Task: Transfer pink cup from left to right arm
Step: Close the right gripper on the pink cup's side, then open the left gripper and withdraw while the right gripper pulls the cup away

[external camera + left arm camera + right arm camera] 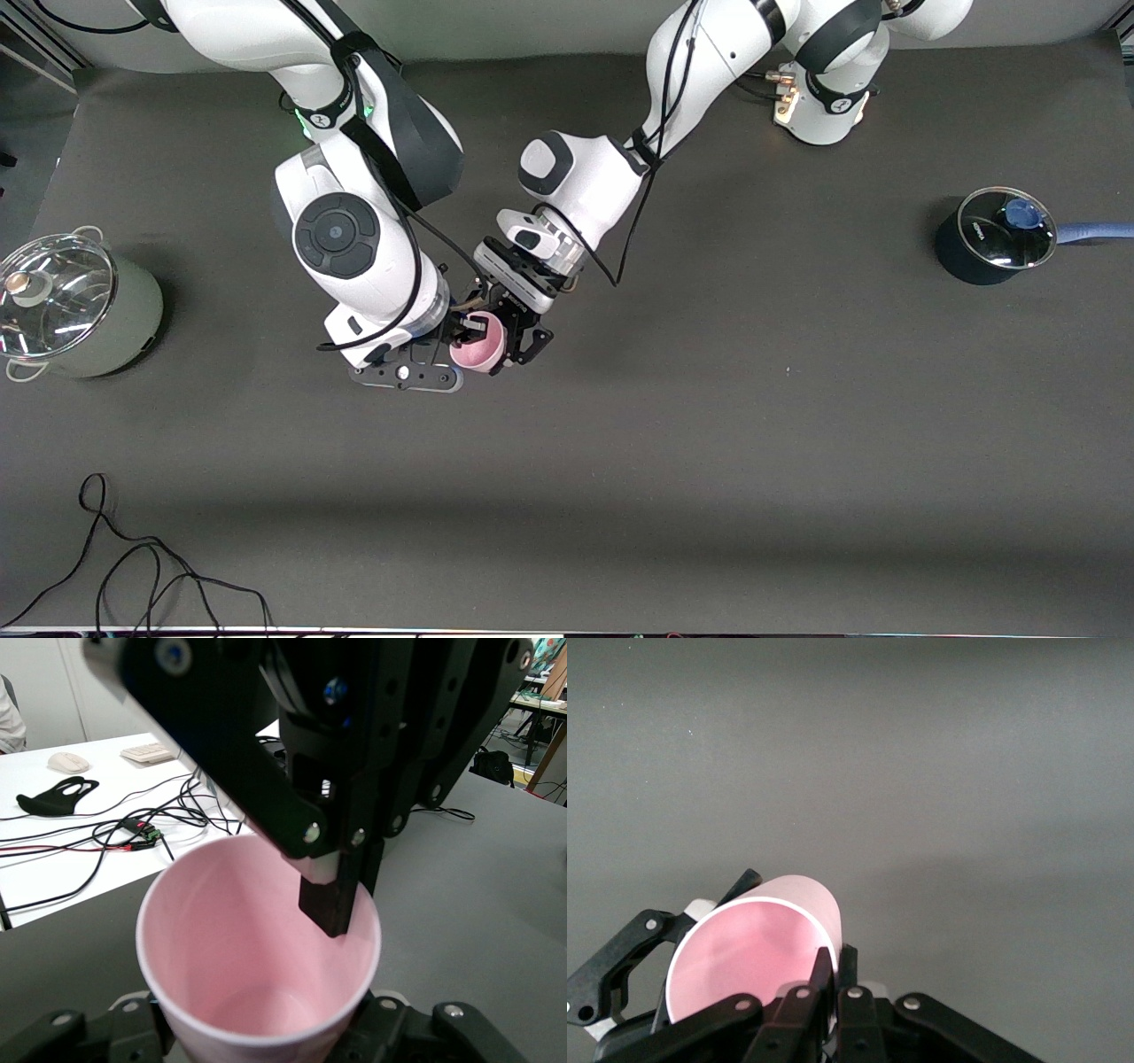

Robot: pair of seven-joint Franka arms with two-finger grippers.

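A dark grey tabletop (709, 461) fills the front view, with both arm bases along its upper edge. Over the middle of it the two arms meet, and the pink cup (478, 350) hangs in the air between them, clear of the surface.

The left end effector (507, 337) is clamped around the cup's body; in the left wrist view only the tops of its black linkages show below the cup (257, 948), the fingertips themselves hidden by the cup. The right end effector (456, 335) has pinched the cup's rim, one finger (332, 899) reaching down inside the cup against the wall, the other hidden outside it. In the right wrist view the cup (757, 948) lies tilted with its open mouth toward the camera, the right fingers (824, 979) closed narrow on the rim (the lower part of the cup is covered by the black linkage).

A pale green pot (75, 306) with a glass lid stands at the right arm's end of the tabletop, a dark saucepan (992, 239) at the left arm's end. A black cable (133, 567) curls near the front camera.
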